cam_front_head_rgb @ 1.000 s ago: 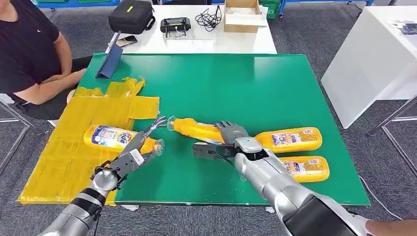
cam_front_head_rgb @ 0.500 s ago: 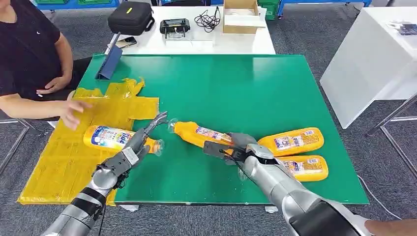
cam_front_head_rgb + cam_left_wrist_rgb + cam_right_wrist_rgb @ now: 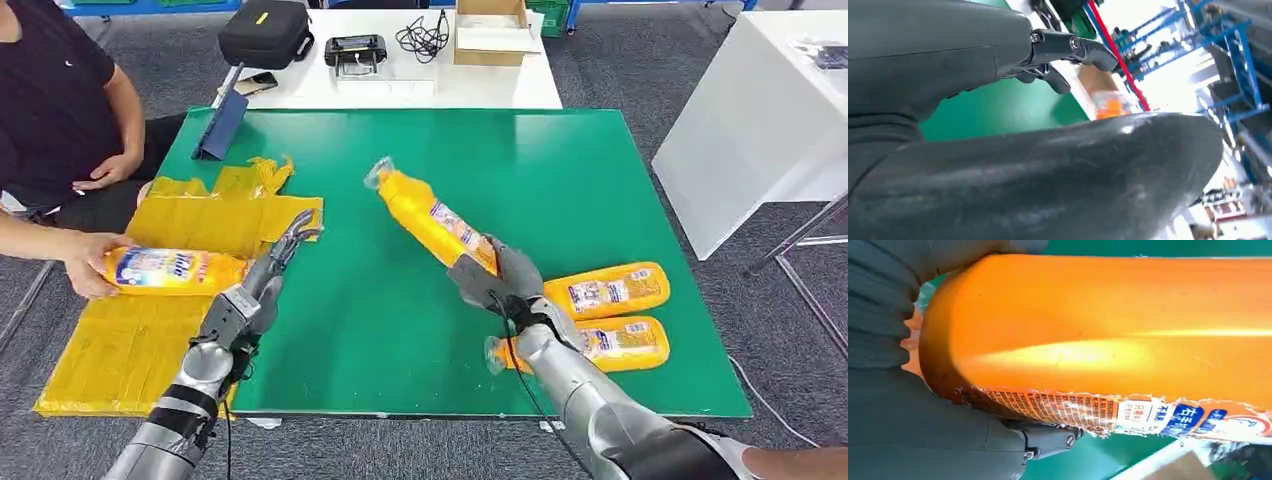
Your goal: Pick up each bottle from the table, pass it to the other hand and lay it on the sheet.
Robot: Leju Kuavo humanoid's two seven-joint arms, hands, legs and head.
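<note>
Four orange plastic bottles are in the head view. One long orange bottle with a clear cap is held up in the air by the robot's right hand. That hand grips the bottle around its bottom end, and the cap end tilts up and away, over the green table mat. In the right wrist view the bottle's orange side and torn label sit tight against the hand.

The left hand holds nothing. Its fingers are stretched out and apart, high above the edge where the green mat meets the crinkly yellow sheet.

Two more orange bottles lie side by side on the green mat, near the right arm. A person's hand holds a fourth orange bottle with a blue label over the yellow sheet.

I think the pick-up step is done for this bottle and the pass comes next. The right hand needs to bring the bottle across toward the left hand. The left hand has to close around the middle of the bottle before the right one lets go. The bottle looks smooth, so it could slip.
</note>
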